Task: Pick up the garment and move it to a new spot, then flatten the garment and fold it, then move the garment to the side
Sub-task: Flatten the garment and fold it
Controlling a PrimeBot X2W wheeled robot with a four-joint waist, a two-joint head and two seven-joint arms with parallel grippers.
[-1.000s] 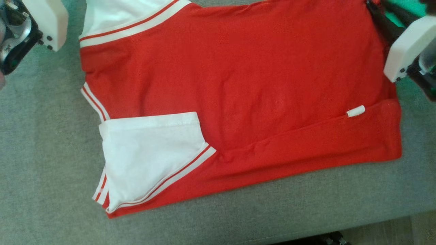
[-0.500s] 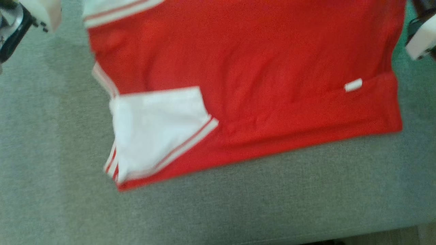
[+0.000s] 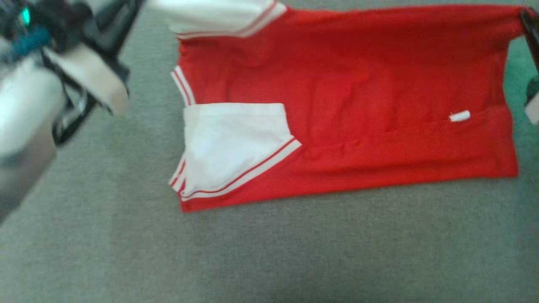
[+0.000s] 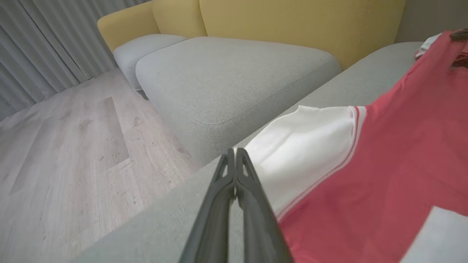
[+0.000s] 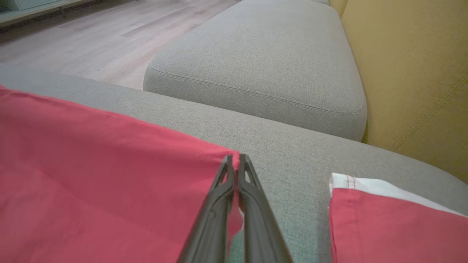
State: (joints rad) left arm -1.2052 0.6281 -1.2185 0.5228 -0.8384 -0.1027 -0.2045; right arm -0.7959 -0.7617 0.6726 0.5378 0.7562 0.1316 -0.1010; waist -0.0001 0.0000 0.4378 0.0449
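Both left tool (image 4: 234, 150) and right tool (image 5: 236, 157) clamp the red, white-sleeved cloth garment (image 3: 358, 75); near side apparently folded, rest pending.

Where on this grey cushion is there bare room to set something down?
The wide strip of cushion on the near side of the garment is bare. Left of the white sleeve is bare too, though the left arm hangs over it. The far edge is crowded, with the right gripper shut on a corner.

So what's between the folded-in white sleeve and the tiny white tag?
Just red cloth of the garment, creased by a fold line, from sleeve to tag. The head view shows it.
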